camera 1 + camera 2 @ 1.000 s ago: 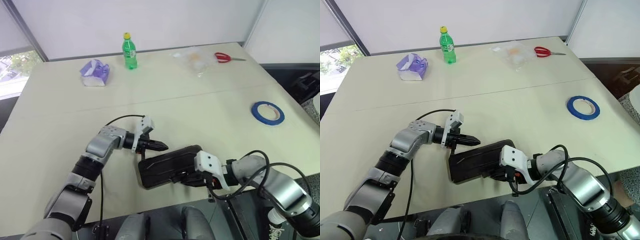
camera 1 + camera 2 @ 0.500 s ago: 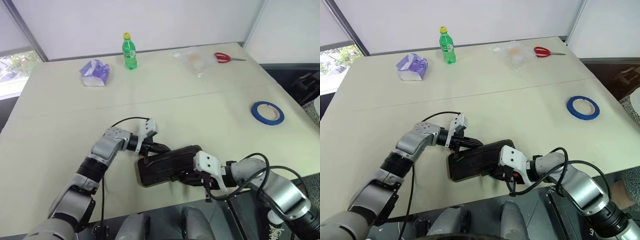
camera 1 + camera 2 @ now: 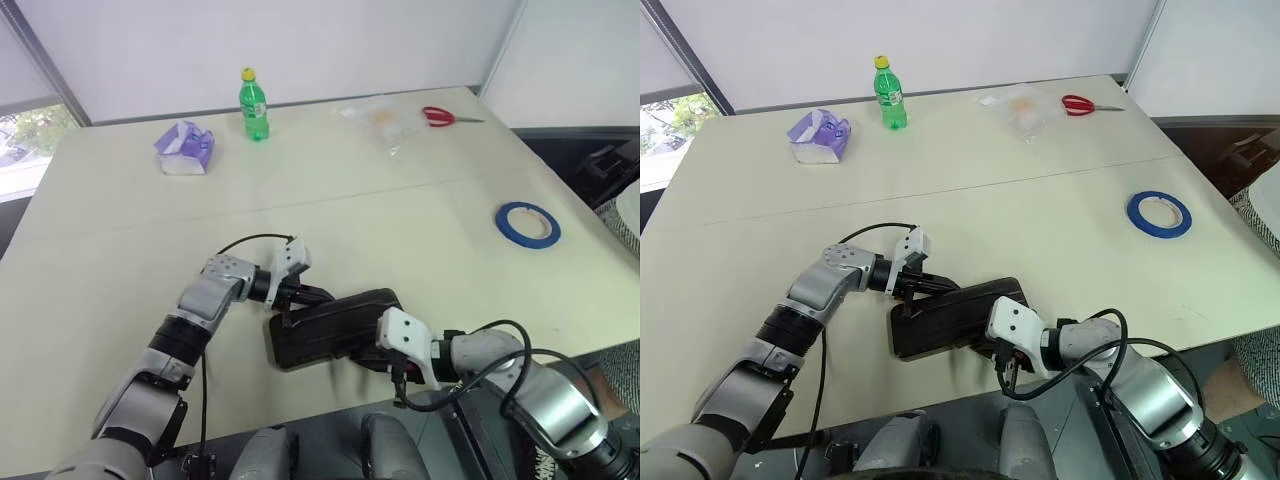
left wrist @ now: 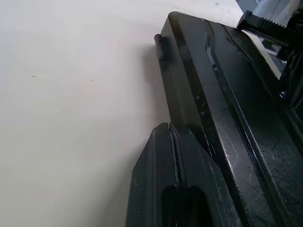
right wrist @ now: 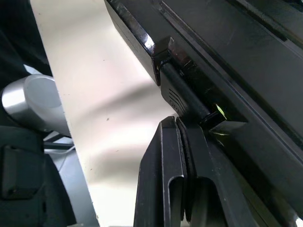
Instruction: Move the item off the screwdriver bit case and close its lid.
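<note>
The table (image 3: 120, 240) carried the screwdriver bit case (image 3: 325, 330) at its near edge, lid (image 3: 950, 315) down. Both grippers met the case, left gripper (image 3: 315, 294) at its far side, right gripper (image 3: 385, 360) at its near side, fingers pressed together. The blue tape ring (image 3: 527, 223) lay well right of the case.

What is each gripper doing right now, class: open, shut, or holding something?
Left gripper: shut, holding nothing, tips against the screwdriver bit case.
Right gripper: shut, holding nothing, tips at the case's edge.
</note>
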`<state>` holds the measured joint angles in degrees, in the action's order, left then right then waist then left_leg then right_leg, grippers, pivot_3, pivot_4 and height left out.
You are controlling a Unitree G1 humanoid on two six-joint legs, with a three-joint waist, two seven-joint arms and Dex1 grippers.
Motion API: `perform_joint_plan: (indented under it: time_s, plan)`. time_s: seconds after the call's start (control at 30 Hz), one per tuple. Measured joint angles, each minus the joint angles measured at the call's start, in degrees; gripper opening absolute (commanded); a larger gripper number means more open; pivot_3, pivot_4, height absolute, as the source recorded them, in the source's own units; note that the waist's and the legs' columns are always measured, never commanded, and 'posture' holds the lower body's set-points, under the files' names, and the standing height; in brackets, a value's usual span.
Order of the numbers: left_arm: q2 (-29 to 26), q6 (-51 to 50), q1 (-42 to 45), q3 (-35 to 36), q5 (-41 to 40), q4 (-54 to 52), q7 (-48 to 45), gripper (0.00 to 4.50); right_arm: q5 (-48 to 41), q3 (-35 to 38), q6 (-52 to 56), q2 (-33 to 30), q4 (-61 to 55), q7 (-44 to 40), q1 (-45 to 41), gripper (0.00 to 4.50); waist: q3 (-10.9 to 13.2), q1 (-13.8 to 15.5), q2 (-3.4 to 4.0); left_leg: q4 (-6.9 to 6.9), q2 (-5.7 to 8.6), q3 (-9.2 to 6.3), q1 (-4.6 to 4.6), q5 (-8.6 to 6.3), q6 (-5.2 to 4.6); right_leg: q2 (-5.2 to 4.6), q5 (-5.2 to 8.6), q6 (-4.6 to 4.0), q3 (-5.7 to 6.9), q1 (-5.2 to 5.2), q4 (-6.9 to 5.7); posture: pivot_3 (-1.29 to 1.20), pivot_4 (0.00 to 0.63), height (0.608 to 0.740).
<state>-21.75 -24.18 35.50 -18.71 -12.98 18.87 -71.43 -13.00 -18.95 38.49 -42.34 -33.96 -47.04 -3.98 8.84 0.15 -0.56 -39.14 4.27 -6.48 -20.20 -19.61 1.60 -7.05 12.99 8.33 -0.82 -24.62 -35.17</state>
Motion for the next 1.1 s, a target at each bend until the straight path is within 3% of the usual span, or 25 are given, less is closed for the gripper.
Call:
perform_joint_plan:
  time_s: [0.3, 0.6, 0.93, 1.1]
  plan:
    - [0.44, -0.36, -0.18, 0.91, -0.03, 0.16, 0.03, 0.0, 0.26, 0.78, 1.42, -0.25, -1.1, 0.33, 0.83, 0.04, -0.04, 0.29, -0.06, -0.01, 0.0, -0.01, -0.01, 0.0, 0.0, 0.01, 0.0, 0.0, -0.01, 0.03, 0.01, 0.0, 0.15, 0.74]
    - [-1.15, -4.03, -0.29, 5.15, -2.55, -3.2, 1.13, 0.0, -8.12, 11.66, 9.15, -8.01, -9.91, -2.71, 1.99, 0.04, 0.04, 0.54, -0.08, 0.0, 0.02, -0.07, -0.19, 0.0, 0.0, -0.04, 0.0, 0.0, 0.01, -0.1, 0.06, 0.0, 0.15, 0.74]
    - [-17.73, -16.89, -4.64, 17.37, -14.68, -23.45, -0.8, 0.0, -17.73, 30.14, 11.17, -20.38, -11.48, -11.12, -1.26, 0.04, 0.36, 0.43, -0.06, 0.03, -0.05, -0.04, -0.19, -0.02, -0.03, -0.04, 0.0, 0.0, 0.0, -0.11, 0.08, 0.0, 0.15, 0.74]
    - [-25.89, -23.61, -10.2, 22.65, -21.66, -32.42, -1.5, 0.0, -19.89, 33.91, 9.82, -23.59, -7.87, -14.42, -4.03, 0.04, 0.47, 0.59, -0.03, 0.03, -0.1, -0.04, -0.21, -0.06, -0.1, -0.08, 0.0, 0.0, 0.01, -0.1, 0.08, 0.0, 0.15, 0.74]
